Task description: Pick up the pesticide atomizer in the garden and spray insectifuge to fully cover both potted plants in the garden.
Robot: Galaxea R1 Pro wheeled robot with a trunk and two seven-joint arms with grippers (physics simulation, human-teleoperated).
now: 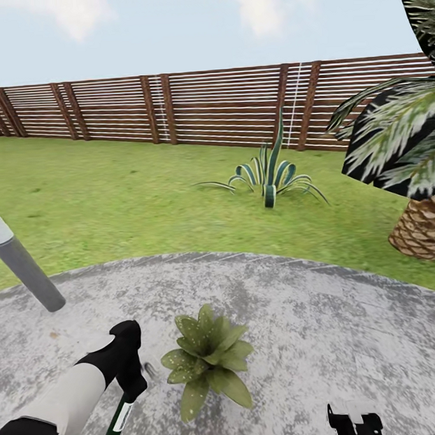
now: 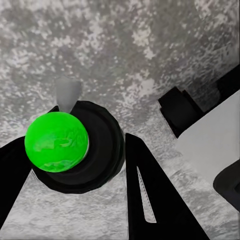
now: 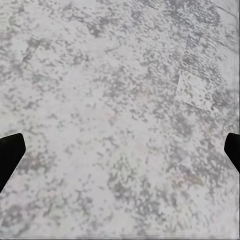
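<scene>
Left pincer (image 1: 128,391) clamped on pesticide atomizer (image 1: 118,420), low over round grey paving (image 1: 324,314), just beside potted plant (image 1: 208,361). Right pincer (image 3: 120,150) fingers spread apart above paving. Beyond: lawn (image 1: 114,197), striped plant (image 1: 269,176), fence (image 1: 224,105).

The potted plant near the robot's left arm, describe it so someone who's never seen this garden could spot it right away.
Start at the round grey mottled paving in front of the lawn. Near its front edge, just right of the left gripper holding the pesticide atomizer, sits the potted plant. It is a low rosette of pointed, pale-speckled green leaves, unlike the taller striped curling-leaf plant on the grass by the fence.
</scene>
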